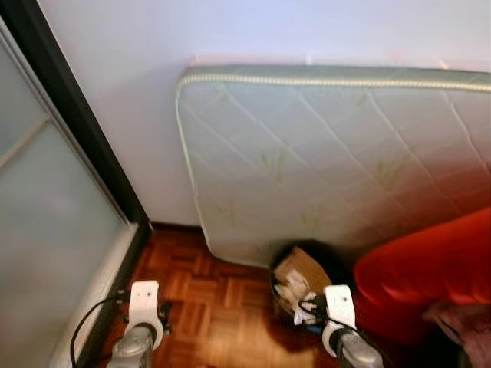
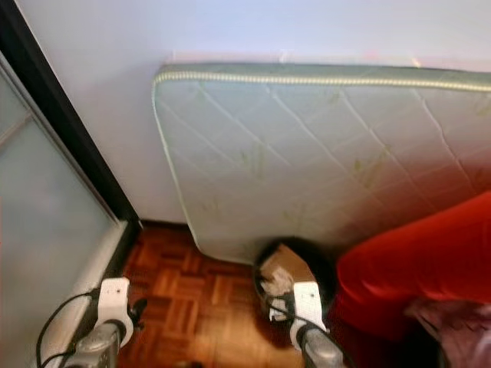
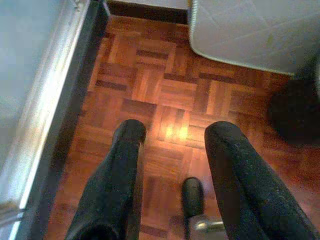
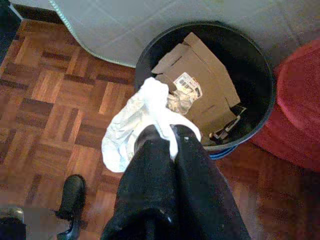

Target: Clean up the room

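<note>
You've got the crumpled white paper (image 4: 135,122) pinched tight in the right gripper (image 4: 165,135), hanging just short of the black bin's (image 4: 260,70) rim, so carry it over the cardboard (image 4: 200,85) before letting go. The left gripper (image 3: 172,137) hangs idle over the parquet floor (image 3: 165,90), fingers spread and empty.

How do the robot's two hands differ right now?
The right hand is shut on a crumpled white paper, while the left hand is open and holds nothing. The right hand hangs at the rim of the black bin with cardboard in it, by the mattress; the left hand hangs over bare parquet floor near the glass door. Both have two long black fingers.
</note>
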Available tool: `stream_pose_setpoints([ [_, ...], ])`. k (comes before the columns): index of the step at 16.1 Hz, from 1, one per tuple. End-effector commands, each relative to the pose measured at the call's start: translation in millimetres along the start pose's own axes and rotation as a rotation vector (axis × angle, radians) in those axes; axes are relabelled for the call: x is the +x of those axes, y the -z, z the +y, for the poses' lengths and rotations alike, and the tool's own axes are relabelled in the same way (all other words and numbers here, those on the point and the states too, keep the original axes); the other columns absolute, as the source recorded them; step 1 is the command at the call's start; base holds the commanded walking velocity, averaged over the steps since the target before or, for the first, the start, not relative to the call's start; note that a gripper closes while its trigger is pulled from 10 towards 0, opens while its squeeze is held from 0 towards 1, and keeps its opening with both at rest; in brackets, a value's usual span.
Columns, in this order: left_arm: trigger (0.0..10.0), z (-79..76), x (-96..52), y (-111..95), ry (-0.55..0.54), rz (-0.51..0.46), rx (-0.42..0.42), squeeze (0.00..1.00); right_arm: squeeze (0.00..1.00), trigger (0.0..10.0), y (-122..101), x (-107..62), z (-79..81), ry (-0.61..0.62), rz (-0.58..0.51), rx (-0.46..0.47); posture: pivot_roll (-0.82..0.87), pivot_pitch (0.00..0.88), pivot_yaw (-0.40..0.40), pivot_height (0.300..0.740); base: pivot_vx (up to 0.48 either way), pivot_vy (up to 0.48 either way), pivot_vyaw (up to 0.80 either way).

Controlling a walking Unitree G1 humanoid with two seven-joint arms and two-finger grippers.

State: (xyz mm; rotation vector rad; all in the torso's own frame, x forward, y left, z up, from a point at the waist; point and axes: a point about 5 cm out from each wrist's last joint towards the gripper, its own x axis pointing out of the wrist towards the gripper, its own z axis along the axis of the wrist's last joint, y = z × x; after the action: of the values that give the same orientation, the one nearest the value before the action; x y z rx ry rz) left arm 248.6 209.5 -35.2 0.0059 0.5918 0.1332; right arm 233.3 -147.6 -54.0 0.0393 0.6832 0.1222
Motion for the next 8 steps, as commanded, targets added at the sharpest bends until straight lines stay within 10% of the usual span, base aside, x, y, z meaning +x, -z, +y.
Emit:
stream_pose_setpoints([
  [1, 10.0, 1.1, -0.7, 0, -0.001, -0.016, -0.010, 0.00, 0.00, 10.0, 2, -0.3, 2.6, -0.006, 0.000, 0.003, 0.09, 0.178, -0.017, 0.740, 0.000, 0.000, 0.00],
  [8, 10.0, -11.1, 3.5, -16, 0.039, -0.081, -0.015, 0.00, 0.00, 10.0, -8, -0.5, -12.4, 0.070, -0.052, 0.063, 0.03, 0.205, -0.017, 0.740, 0.000, 0.000, -0.31],
])
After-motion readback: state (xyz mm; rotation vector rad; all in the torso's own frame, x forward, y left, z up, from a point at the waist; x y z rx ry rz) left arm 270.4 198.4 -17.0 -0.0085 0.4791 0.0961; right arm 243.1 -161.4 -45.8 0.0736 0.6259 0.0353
